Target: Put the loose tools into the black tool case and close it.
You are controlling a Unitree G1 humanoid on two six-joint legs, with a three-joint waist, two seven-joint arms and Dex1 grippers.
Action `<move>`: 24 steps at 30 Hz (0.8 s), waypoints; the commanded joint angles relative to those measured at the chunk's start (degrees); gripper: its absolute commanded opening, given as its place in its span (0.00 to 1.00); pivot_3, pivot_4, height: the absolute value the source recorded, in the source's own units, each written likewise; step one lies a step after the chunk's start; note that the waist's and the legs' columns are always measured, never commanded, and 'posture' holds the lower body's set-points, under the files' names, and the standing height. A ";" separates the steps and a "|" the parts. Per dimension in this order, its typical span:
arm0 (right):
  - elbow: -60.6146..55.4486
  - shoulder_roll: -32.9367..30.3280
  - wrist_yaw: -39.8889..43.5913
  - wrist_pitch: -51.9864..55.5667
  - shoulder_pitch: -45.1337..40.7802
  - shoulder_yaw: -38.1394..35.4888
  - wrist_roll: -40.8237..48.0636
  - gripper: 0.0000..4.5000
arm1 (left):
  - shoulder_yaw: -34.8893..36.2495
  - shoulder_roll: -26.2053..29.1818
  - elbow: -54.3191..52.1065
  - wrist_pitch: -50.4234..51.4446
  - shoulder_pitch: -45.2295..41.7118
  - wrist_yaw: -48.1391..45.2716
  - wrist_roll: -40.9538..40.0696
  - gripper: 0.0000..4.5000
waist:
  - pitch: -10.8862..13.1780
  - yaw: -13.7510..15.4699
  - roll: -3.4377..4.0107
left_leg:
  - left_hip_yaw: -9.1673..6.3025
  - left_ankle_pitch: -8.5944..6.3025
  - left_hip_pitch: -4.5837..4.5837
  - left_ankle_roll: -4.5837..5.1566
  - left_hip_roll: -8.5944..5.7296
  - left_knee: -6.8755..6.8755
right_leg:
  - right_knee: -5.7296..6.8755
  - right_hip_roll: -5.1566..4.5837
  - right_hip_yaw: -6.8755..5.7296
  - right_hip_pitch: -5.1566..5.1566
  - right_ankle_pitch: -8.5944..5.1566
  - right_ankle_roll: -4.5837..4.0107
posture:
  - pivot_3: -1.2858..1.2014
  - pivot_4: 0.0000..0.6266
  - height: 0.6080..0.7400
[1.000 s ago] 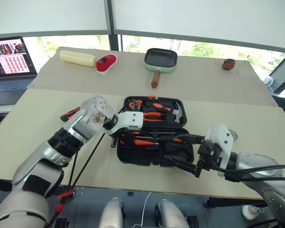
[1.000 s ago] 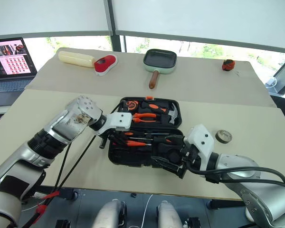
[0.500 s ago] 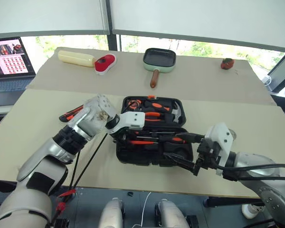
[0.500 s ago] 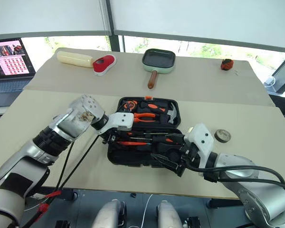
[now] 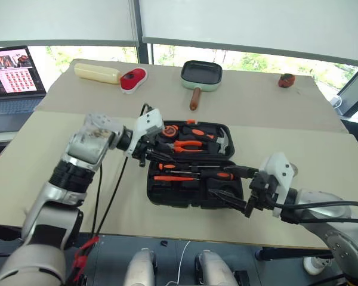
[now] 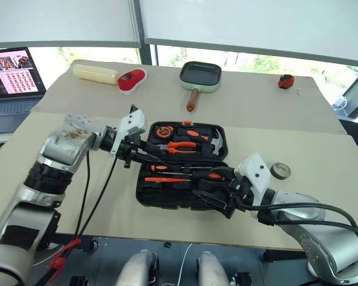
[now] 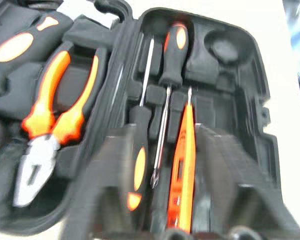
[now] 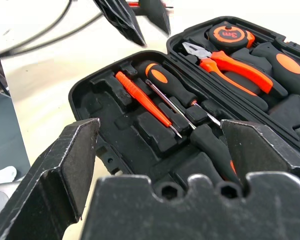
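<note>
The black tool case (image 5: 167, 193) lies open mid-table. Its near half holds two black-and-orange screwdrivers (image 7: 172, 50) (image 7: 137, 167) and the thin orange tester screwdriver (image 7: 182, 165). The far half holds pliers (image 5: 188, 144) and a hammer (image 5: 222, 142). My left gripper (image 5: 150, 154) hovers over the case's left end, its fingers slightly apart with nothing between them. At the case's near right corner my right gripper (image 5: 222, 183) stands wide open and empty. The small tape roll (image 6: 280, 171) lies on the table right of the case.
At the table's far side sit a pale-green pan (image 5: 201, 74), a yellow block (image 5: 97, 72), a red-and-white object (image 5: 133, 78) and a small red thing (image 5: 286, 80). A laptop (image 5: 12, 71) stands at the far left. Black cables hang from my left arm.
My left gripper has lifted out of the case's near half and swung left with its wrist turned. The right arm has stayed put.
</note>
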 commanded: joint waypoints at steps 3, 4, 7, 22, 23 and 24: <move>-0.31 -1.45 1.14 -0.54 -1.54 -0.60 -0.06 1.00 | 2.18 -4.19 0.00 -5.95 6.55 4.44 -2.43 0.02 | 0.00 0.01 0.00 | 0.00 0.00 -0.01 0.00 -0.01 0.00 | -0.01 0.00 0.00 0.01 0.00 0.00 | 0.52 0.24 1.00; -0.20 -1.63 1.23 -0.47 -1.60 -0.66 -0.06 1.00 | 1.86 -4.34 -0.24 -5.35 7.25 4.80 -2.59 0.02 | 0.00 0.01 0.00 | 0.00 0.00 -0.01 0.00 -0.01 0.00 | -0.01 -0.01 0.00 0.01 0.00 0.00 | 0.52 0.24 1.00; 0.01 -2.03 1.27 -0.44 -1.60 -0.83 0.02 1.00 | 1.09 -4.52 -0.22 -4.30 8.34 6.09 -2.48 0.02 | 0.00 0.06 0.00 | 0.00 0.00 -0.01 0.00 -0.02 0.01 | 0.00 0.00 0.00 0.01 0.01 0.00 | 0.52 0.24 1.00; -0.24 -1.45 0.22 -0.62 0.03 -0.37 -0.42 1.00 | -3.26 0.70 -2.46 -11.75 14.26 3.89 0.28 0.02 | -0.12 -0.12 0.16 | 0.00 -0.01 0.02 0.00 0.00 0.02 | -0.02 0.00 0.01 0.05 0.02 0.01 | 0.52 0.24 1.00; -0.29 -1.33 0.10 -0.62 0.08 -0.25 -0.46 1.00 | -3.52 1.03 -1.87 -12.63 14.45 4.07 0.79 0.02 | -0.13 -0.11 0.16 | 0.00 0.00 0.02 0.00 0.00 0.02 | -0.02 0.00 0.01 0.07 0.02 0.01 | 0.52 0.24 1.00; -0.32 -1.24 0.02 -0.63 0.10 -0.16 -0.50 1.00 | -3.73 1.26 -1.43 -13.25 14.55 4.23 1.04 0.02 | -0.14 -0.11 0.16 | 0.00 -0.01 0.04 0.00 -0.01 0.02 | -0.02 0.00 0.01 0.08 0.02 0.01 | 0.52 0.24 1.00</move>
